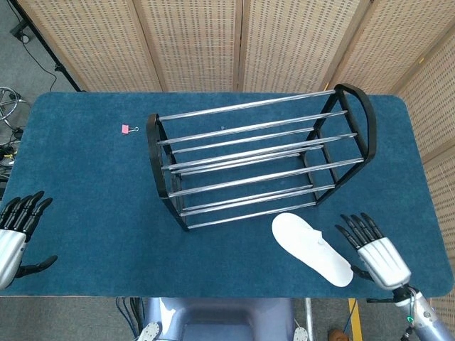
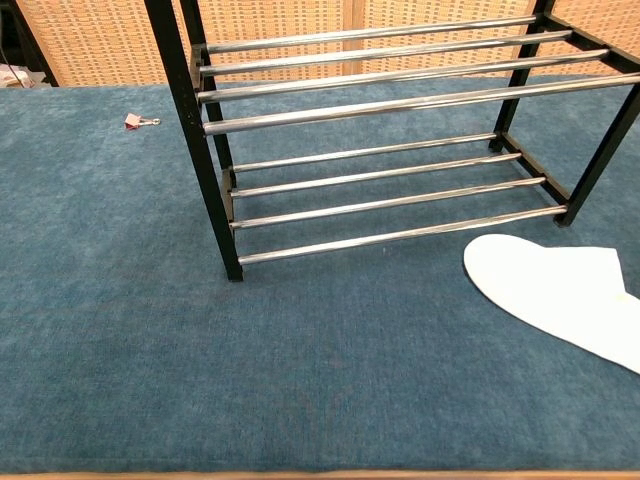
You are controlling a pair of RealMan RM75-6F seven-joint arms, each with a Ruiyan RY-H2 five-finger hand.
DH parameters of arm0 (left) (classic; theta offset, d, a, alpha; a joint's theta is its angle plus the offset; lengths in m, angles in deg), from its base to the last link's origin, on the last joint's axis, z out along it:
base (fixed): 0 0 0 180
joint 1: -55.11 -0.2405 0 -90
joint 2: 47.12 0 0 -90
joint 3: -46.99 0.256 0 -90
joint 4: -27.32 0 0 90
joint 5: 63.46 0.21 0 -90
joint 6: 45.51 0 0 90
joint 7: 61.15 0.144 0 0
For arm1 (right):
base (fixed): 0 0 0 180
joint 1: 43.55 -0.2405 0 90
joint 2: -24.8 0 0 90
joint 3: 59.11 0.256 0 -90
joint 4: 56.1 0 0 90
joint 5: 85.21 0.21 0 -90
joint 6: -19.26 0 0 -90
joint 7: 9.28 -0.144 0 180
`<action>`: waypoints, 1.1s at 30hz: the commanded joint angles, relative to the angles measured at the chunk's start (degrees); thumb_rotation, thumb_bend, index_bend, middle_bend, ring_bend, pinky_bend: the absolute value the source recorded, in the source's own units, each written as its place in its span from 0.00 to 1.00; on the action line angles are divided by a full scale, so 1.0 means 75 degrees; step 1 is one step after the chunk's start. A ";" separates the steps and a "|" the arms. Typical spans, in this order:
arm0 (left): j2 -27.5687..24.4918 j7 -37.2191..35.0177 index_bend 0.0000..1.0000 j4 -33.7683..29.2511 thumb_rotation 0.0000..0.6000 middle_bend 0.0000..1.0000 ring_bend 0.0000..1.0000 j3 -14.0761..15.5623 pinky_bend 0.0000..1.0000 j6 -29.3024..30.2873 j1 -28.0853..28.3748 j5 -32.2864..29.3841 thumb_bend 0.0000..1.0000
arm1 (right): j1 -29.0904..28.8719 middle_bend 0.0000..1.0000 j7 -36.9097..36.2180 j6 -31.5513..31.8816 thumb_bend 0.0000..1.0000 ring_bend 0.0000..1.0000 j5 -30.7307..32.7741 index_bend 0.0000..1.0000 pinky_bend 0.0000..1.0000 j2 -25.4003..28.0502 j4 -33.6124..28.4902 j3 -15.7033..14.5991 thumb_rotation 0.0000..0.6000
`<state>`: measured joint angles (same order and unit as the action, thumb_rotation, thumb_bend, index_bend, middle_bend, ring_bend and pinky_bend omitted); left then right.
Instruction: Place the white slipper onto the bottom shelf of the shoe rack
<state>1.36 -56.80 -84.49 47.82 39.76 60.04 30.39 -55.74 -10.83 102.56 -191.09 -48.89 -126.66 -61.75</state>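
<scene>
The white slipper (image 1: 311,249) lies flat on the blue table, just in front of the rack's right end, also seen in the chest view as the white slipper (image 2: 560,295). The black and chrome shoe rack (image 1: 259,158) stands mid-table, its bottom shelf (image 2: 390,195) bare. My right hand (image 1: 373,250) hovers beside the slipper's heel end, fingers spread, holding nothing. Spread and empty, my left hand (image 1: 15,231) stays at the table's front left edge. Neither hand shows in the chest view.
A small pink binder clip (image 1: 128,129) lies on the blue table cover (image 1: 85,177) left of the rack, also the binder clip (image 2: 138,121). Woven screens (image 1: 213,42) stand behind the table.
</scene>
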 commanded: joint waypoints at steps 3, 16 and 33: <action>-0.0027 -0.0073 0.00 0.0005 1.00 0.00 0.00 -0.0020 0.00 0.0000 0.0007 -0.0037 0.00 | -0.0422 0.09 0.0133 -0.0507 0.00 0.03 0.0062 0.15 0.07 -0.0445 0.0407 0.0118 1.00; -0.0045 -0.0122 0.00 0.0007 1.00 0.00 0.00 -0.0028 0.00 -0.0044 0.0022 -0.0089 0.00 | -0.0801 0.16 -0.0049 -0.0630 0.00 0.08 0.0275 0.23 0.18 -0.1366 0.1379 0.0158 1.00; -0.0004 -0.0079 0.00 -0.0007 1.00 0.00 0.00 -0.0059 0.00 -0.0162 0.0073 -0.0224 0.00 | -0.1291 0.30 -0.0600 -0.0501 0.15 0.22 0.0204 0.40 0.33 -0.2201 0.2026 0.0055 1.00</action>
<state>1.33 -57.38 -84.53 47.38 38.55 60.59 28.71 -65.21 -15.17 98.86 -189.53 -65.12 -111.70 -61.25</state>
